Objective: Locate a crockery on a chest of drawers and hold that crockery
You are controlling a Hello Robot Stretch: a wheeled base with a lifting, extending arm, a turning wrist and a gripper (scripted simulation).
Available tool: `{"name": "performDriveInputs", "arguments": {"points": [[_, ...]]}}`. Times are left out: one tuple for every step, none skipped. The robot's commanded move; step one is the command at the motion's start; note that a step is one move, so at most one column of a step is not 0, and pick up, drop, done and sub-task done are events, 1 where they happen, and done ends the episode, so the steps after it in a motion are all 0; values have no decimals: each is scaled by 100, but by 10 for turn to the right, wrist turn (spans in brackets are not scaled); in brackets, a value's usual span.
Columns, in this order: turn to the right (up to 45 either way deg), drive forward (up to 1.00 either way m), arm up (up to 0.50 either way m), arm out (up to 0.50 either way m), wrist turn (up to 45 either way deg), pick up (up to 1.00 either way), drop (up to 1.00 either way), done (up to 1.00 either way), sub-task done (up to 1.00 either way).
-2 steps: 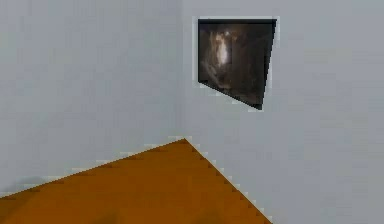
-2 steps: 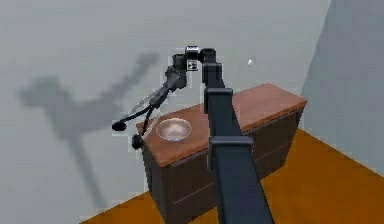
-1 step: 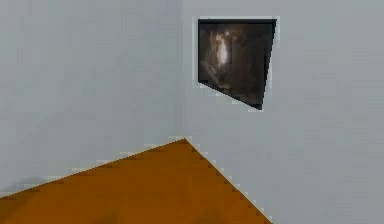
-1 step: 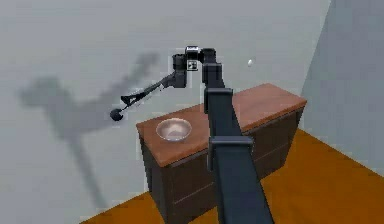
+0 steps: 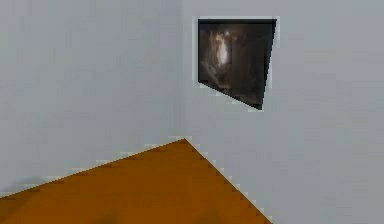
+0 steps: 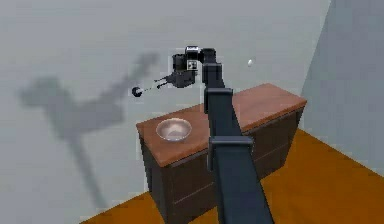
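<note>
A brown chest of drawers (image 6: 262, 108) stands against the grey wall in the arm side view. On its top, toward the left end, sits a shallow metallic-grey bowl (image 6: 175, 128). The dark arm (image 6: 225, 130) rises from the bottom edge and crosses in front of the chest. The gripper (image 6: 148, 86) hangs above and to the left of the bowl, well clear of the chest top. Only bare wall lies behind its fingers, and it holds nothing.
Orange-brown floor (image 5: 170, 190) runs into a room corner in the forward view, where a dark framed picture (image 5: 236, 58) hangs on the wall at right. In the arm side view, open floor (image 6: 330, 180) lies to the right of the chest.
</note>
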Motion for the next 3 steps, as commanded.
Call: {"name": "performDriveInputs", "arguments": {"points": [[0,0,0,0,300,0,0,0,0],[0,0,-30,0,0,0,0,0,0],[0,0,0,0,0,100,0,0,0]]}}
